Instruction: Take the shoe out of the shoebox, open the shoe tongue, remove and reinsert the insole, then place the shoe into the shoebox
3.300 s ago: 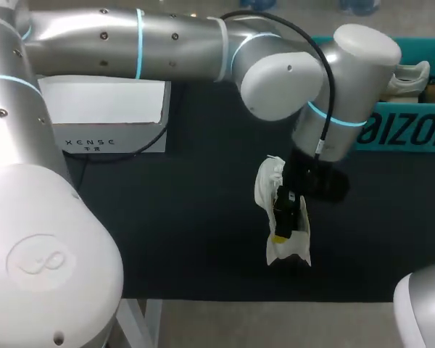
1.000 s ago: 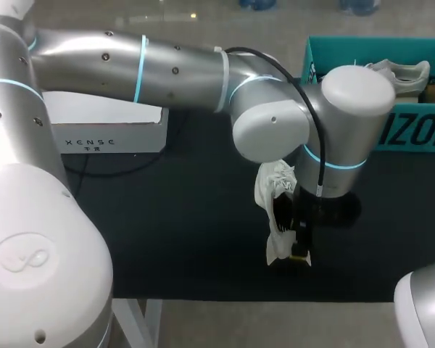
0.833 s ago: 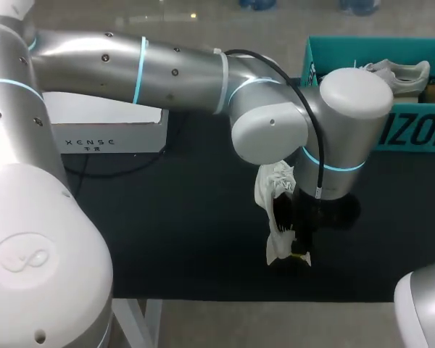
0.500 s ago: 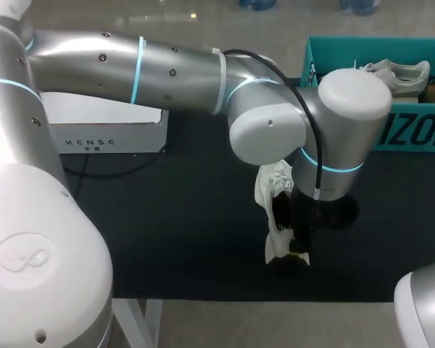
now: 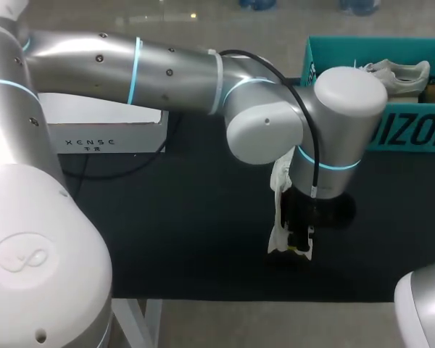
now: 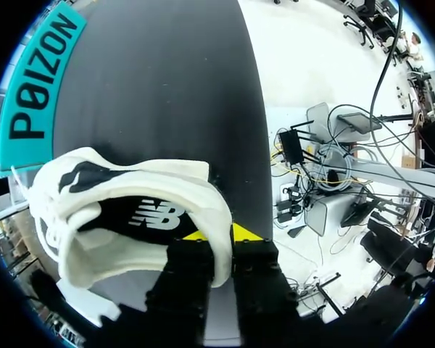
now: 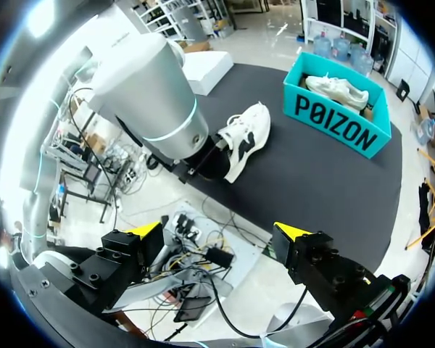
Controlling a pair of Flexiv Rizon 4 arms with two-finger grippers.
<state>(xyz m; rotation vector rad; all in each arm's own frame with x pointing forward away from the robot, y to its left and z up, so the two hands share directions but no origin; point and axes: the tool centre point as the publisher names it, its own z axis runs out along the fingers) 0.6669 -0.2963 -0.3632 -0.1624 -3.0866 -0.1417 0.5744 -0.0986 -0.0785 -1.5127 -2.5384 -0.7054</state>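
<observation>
The left claw (image 6: 216, 233) is clamped on the shoe (image 6: 116, 170), one finger inside the opening and one outside, pinching the padded rim. The shoe sits low at the worktop (image 5: 188, 217), near its front edge; I cannot tell whether the sole touches. It is well apart from the box (image 5: 406, 130) at the far right, which holds a second shoe (image 5: 399, 72).

The shoe looks light, its upper soft enough to give under a pinch and its sole stiffer. The rim is a fair hold, though the shoe may droop or swing from it. The dark insole (image 6: 156, 215) looks thin and floppy, best taken at an edge.

Bare worktop lies to the left and toward the box. The right claw (image 7: 217, 232) hangs open off the worktop, holding nothing.
</observation>
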